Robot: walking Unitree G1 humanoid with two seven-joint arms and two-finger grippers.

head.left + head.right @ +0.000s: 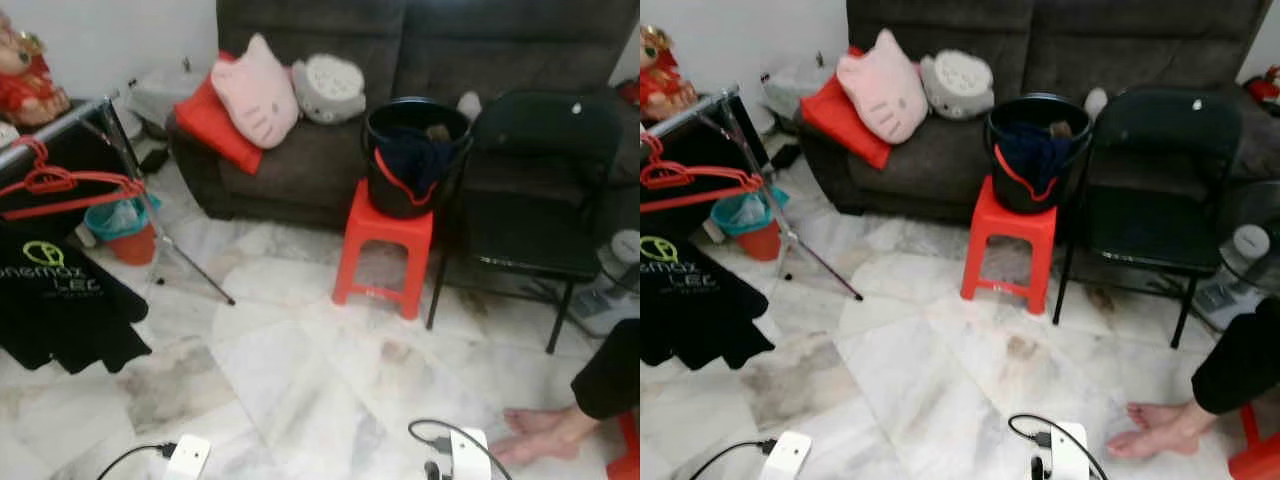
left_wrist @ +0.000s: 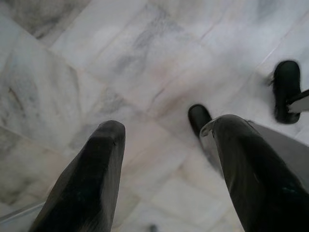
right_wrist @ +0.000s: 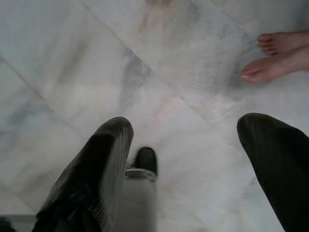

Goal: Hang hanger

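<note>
A red hanger (image 1: pixel 62 186) hangs on the metal rail (image 1: pixel 55 125) of a clothes rack at the far left, with a black T-shirt (image 1: pixel 60 300) hanging below it. A black bucket (image 1: pixel 415 155) holding dark clothes stands on a red plastic stool (image 1: pixel 385 250) in front of the sofa. My left gripper (image 2: pixel 164 140) hangs open over the marble floor, nothing between its fingers. My right gripper (image 3: pixel 186 140) is also open and empty above the floor.
A dark sofa (image 1: pixel 420 60) with a pink cushion (image 1: pixel 255 90) and a grey cushion fills the back. A black folding chair (image 1: pixel 540 190) stands right of the stool. A person's bare feet (image 1: pixel 545 432) are at the lower right. White parts of my arms with cables are above the floor near me.
</note>
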